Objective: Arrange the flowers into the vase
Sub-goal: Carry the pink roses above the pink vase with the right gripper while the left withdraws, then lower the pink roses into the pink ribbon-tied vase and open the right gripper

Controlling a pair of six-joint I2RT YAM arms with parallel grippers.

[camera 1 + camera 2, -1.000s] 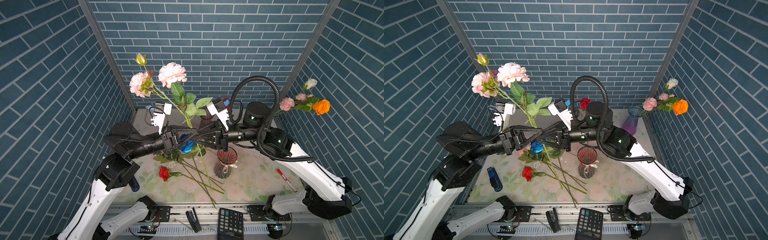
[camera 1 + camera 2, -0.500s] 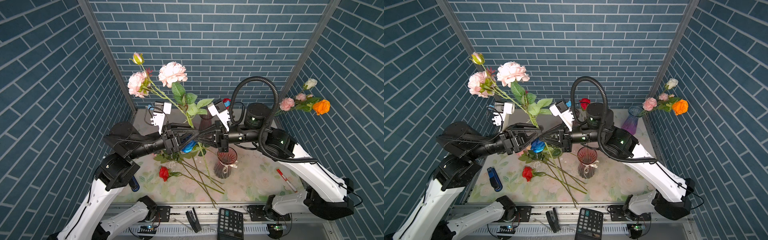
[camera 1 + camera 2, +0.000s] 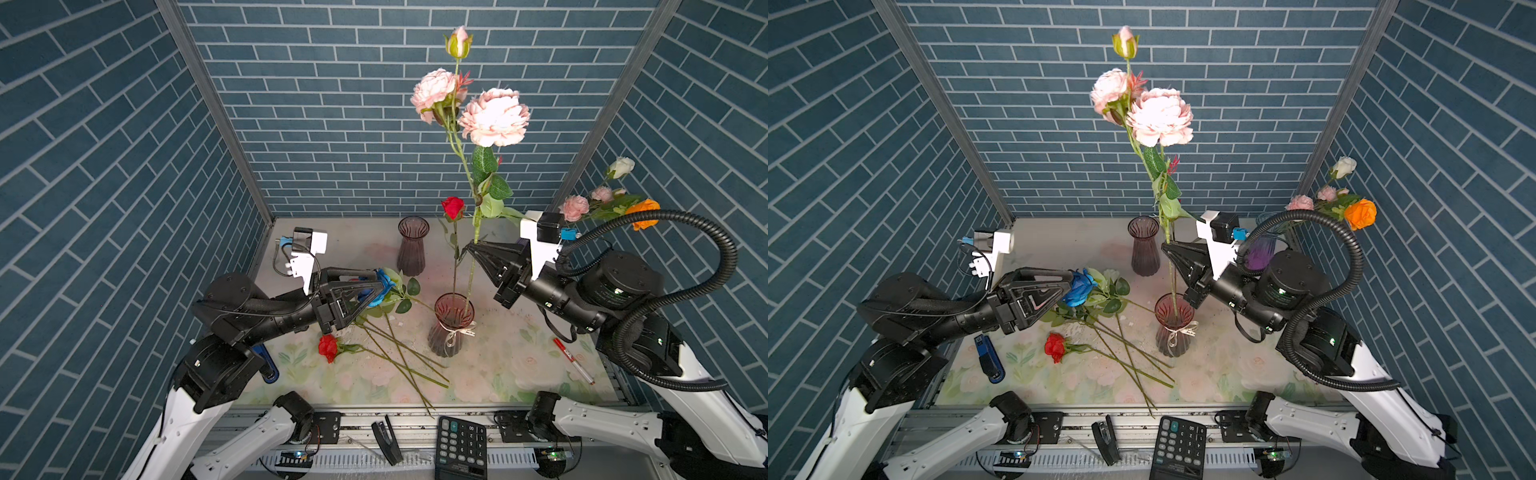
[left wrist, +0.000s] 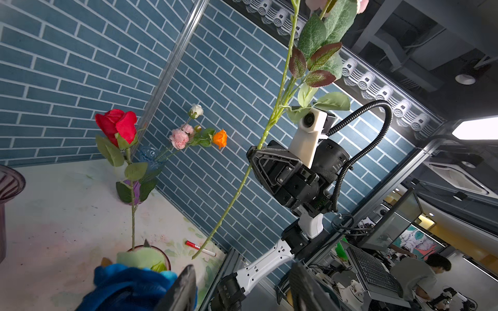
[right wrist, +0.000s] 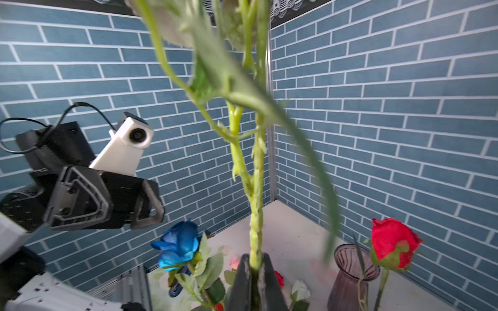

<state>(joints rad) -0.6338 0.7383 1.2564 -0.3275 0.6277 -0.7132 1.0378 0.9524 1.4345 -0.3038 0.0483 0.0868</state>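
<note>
The tall spray of pale pink peony-like blooms, with one bud on its long green stem, stands almost upright over the middle of the surface. The right tool pinches it low on the stem, jaws closed tight.

In both top views the stem's foot seems to sit within the mouth of the smoky ribbed glass vase with a cream bow, beside the red rose already standing there. The left wrist view leaves it unsure whether the foot is truly inside.

To do this step well, lower straight down, keep the stem vertical and steer it clear of the rose's stem. Let go only once the foot rests on the vase's bottom, since the heavy heads may tip it.

At the vase's 9 o'clock the left tool stands half-open at the blue rose, gripping nothing that I can see.
</note>
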